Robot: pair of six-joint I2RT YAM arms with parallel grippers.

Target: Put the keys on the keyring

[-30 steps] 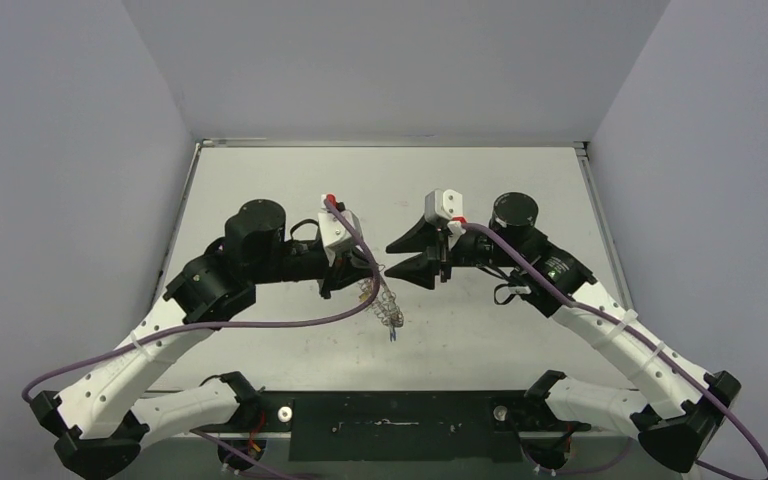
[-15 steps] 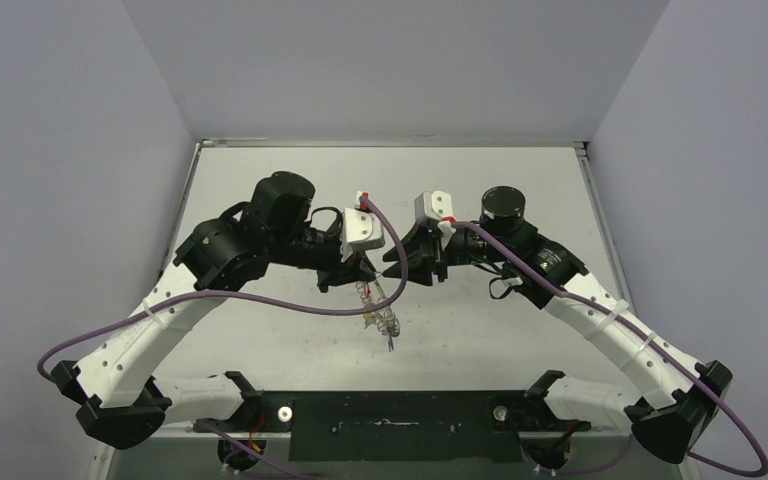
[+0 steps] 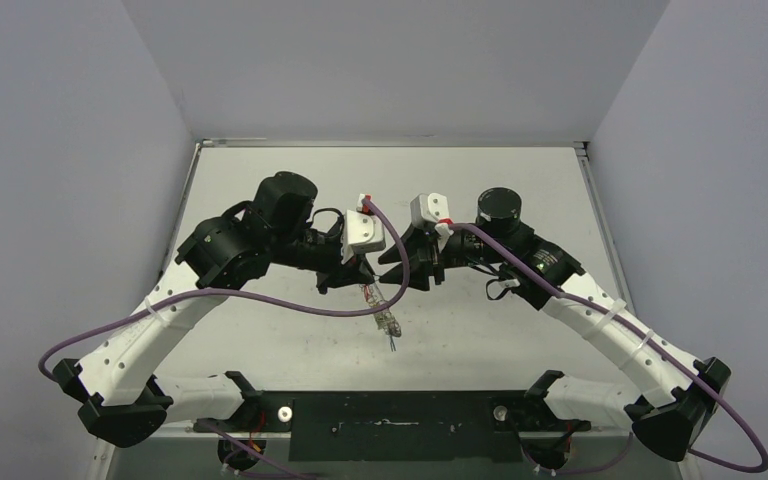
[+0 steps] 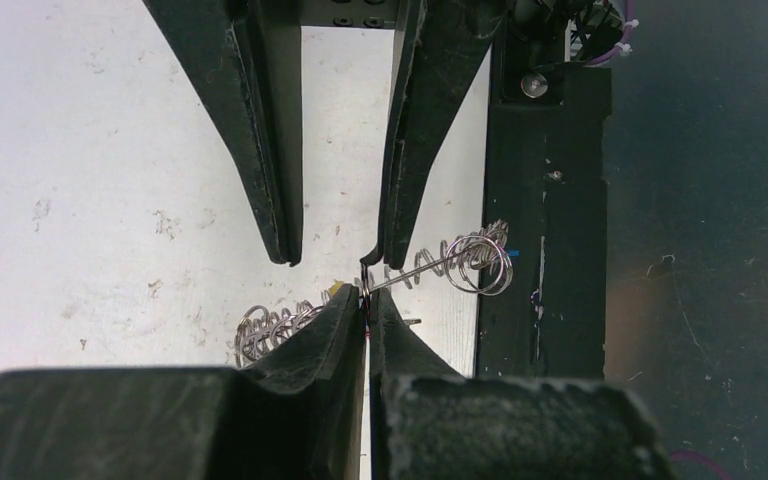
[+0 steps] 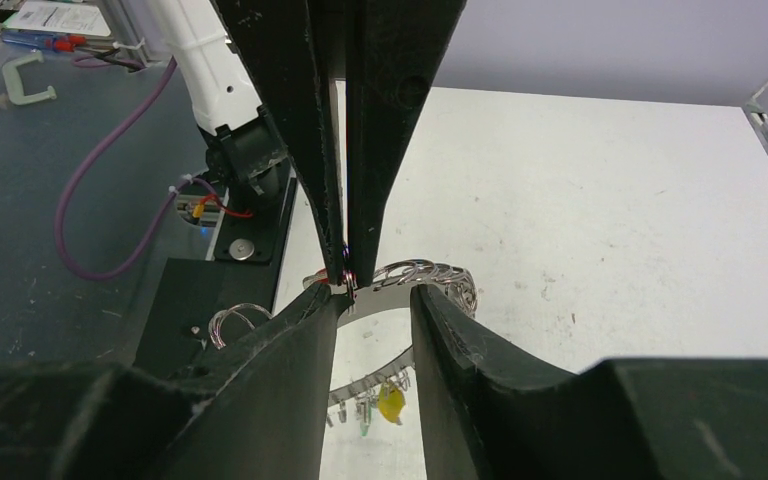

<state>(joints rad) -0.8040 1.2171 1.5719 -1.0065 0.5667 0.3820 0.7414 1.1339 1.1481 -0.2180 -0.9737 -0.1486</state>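
The keyring [image 3: 382, 312] hangs tilted above the table, held by its upper rim in my shut left gripper [image 3: 360, 283]. In the left wrist view the keyring [image 4: 465, 262] is edge-on, its wire loops spreading to both sides of the left gripper [image 4: 367, 298]. My right gripper [image 3: 397, 265] faces the left one, open, its tips just short of the same rim. In the right wrist view the right gripper [image 5: 375, 300] stands open just short of the keyring's grey band [image 5: 396, 296]. A small blue bit [image 3: 390, 344] dangles at the ring's low end. The keys themselves cannot be made out.
A yellow tag [image 5: 392, 403] and a green tag [image 5: 363, 425] hang from the ring's lower arc. The white table [image 3: 520, 190] lies under both arms, with grey walls on three sides. A black base plate [image 3: 390, 425] runs along the near edge. Purple cables loop off both arms.
The left arm turned, its gripper holding the ring almost in place. The right gripper moved slightly left, and its jaws now stand narrower just short of the rim.
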